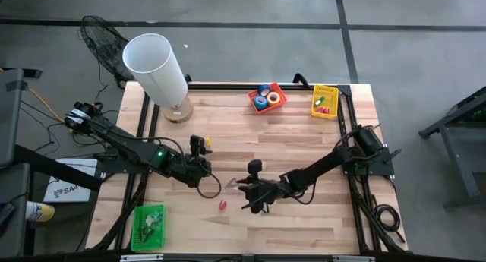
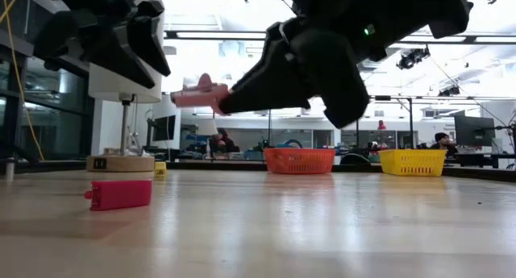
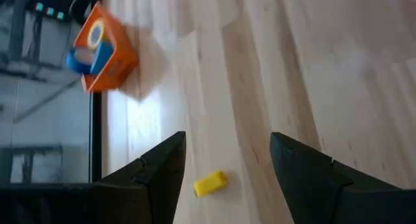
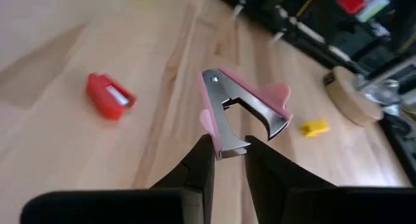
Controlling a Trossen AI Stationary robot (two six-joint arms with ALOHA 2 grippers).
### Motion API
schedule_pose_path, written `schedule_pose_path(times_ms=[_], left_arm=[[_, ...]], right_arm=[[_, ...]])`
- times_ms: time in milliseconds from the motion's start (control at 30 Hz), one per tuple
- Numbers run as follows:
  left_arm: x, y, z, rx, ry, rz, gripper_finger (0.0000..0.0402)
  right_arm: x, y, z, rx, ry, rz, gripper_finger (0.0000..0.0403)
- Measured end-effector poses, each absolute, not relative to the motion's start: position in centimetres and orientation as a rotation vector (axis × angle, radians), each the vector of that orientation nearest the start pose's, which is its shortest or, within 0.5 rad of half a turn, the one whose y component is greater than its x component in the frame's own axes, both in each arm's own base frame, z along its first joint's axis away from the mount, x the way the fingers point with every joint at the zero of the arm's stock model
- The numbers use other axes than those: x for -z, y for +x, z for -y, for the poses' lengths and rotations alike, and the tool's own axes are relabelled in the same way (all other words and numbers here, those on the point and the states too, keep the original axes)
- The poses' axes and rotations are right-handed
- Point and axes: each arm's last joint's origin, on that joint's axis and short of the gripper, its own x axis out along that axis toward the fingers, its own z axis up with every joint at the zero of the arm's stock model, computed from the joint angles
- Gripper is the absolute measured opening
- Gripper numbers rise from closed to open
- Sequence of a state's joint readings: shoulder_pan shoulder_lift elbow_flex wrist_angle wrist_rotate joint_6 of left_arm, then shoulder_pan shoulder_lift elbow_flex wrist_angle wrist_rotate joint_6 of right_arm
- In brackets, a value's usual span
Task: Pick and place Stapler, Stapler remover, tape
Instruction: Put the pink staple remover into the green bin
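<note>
Nearest the table's front edge we see a green basket (image 1: 148,226) at the left corner. A little farther in, a small red stapler (image 1: 222,206) lies flat on the wood, alone. Just beyond it, near the table's middle, the right gripper (image 4: 229,148) pinches a pink staple remover (image 4: 244,113) by one end and holds it clear of the surface, its hinged end pointing away from the fingers. Beside it to the left, the left gripper (image 3: 227,160) hovers over the table with its fingers spread and nothing between them; a small yellow block (image 3: 210,184) lies on the wood beneath it. Farther back stands a white cylinder (image 1: 157,68) on a round wooden base. Along the far edge sit an orange basket (image 1: 268,99) holding the tape (image 1: 261,102) rolls, blue and yellow, and a yellow basket (image 1: 324,101).
</note>
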State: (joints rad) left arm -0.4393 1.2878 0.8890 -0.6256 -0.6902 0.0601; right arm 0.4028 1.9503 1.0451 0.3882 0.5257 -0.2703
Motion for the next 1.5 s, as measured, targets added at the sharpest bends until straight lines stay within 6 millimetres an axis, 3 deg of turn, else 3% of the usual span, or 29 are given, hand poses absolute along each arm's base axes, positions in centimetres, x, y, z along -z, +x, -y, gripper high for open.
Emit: schedule_pose_path(times_ms=[367, 567, 967, 1500], left_arm=[[-22.1, 24.8, 11.7, 0.059, 0.933, -0.824, 0.0217], [-21.6, 25.4, 13.2, 0.138, 1.086, -0.753, 0.0217], [-21.5, 25.4, 13.6, 0.244, 1.101, -0.735, 0.0217], [-21.7, 25.5, 13.6, 0.230, 1.116, -0.719, 0.0217]], right_arm=[[-15.1, 37.8, -12.7, 0.150, -0.284, -0.438, 0.0065], [-15.0, 38.3, -11.7, 0.084, -0.141, -0.440, 0.0066], [-15.0, 38.6, -11.0, 0.047, -0.070, -0.441, 0.0066], [-15.9, 39.1, -11.1, -0.014, -0.020, -0.347, 0.0066]])
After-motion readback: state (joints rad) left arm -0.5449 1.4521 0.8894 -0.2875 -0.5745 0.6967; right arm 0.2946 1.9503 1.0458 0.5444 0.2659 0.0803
